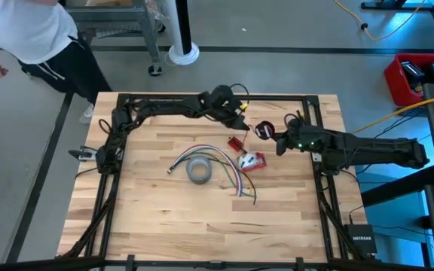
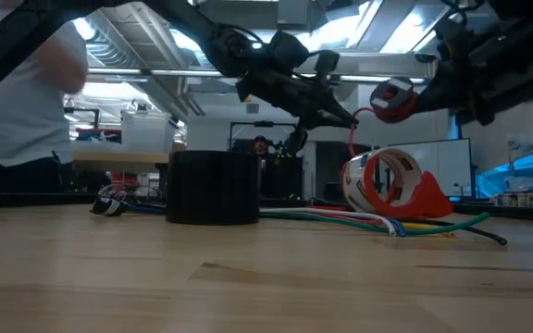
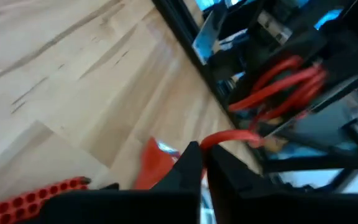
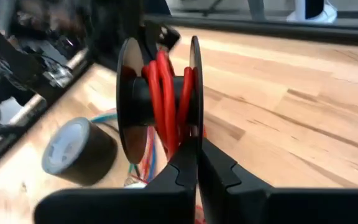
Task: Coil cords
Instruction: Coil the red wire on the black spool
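A thin red wire [image 3: 235, 135] runs from my left gripper [image 3: 201, 155] to a small black spool [image 4: 160, 87], where more of it is wound around the hub. Both are lifted above the table's far middle. In the high view my left gripper [image 1: 247, 120] is shut on the wire just left of the spool [image 1: 264, 130]. My right gripper [image 1: 275, 136] is shut on the spool from the right. The low view shows the spool [image 2: 391, 99] in the air with the wire [image 2: 352, 139] arching from it to my left gripper. My left gripper pinches the red wire's free stretch [image 3: 215, 140] between its two fingertips, a short way from the spool. The wire runs on from the fingers to the spool, clear of the table. My right gripper pinches the rim of one spool flange [image 4: 195, 132] between its two fingertips. The spool is held clear of the table, its axle lying across the fingers.
A grey tape roll [image 1: 200, 171] stands on the table's middle beside a bundle of coloured wires [image 1: 228, 164]. A red-and-white tape dispenser [image 1: 252, 160] and a small red block [image 1: 236, 143] lie below the grippers. A person [image 1: 29, 38] stands past the far left corner.
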Action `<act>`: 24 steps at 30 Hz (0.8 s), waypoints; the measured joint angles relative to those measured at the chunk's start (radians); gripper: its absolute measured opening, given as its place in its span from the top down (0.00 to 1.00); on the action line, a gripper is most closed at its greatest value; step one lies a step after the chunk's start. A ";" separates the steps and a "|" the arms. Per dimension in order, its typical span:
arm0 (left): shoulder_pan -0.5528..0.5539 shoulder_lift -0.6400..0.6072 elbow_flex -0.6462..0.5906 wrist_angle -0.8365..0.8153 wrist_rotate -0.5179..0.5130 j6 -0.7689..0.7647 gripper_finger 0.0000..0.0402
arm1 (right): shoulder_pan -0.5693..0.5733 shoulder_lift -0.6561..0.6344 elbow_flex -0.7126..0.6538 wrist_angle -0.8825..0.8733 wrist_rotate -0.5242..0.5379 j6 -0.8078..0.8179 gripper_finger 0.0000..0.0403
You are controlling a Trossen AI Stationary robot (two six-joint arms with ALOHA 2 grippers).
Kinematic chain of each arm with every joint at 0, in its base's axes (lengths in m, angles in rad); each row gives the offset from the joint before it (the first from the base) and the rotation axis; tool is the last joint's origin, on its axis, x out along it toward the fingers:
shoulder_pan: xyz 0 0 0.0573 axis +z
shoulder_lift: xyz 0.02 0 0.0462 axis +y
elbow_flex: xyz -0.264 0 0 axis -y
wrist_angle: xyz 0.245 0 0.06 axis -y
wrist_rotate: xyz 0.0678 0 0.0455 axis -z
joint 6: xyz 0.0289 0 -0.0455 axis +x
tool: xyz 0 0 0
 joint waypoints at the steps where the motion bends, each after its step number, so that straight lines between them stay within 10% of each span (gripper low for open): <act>1: 0.009 0.000 0.000 0.000 0.017 -0.023 1.00 | 0.000 0.009 0.000 -0.001 0.000 0.000 0.99; 24: 0.040 0.000 0.000 0.106 0.163 -0.468 1.00 | 0.000 0.293 0.000 0.063 0.079 -0.006 0.99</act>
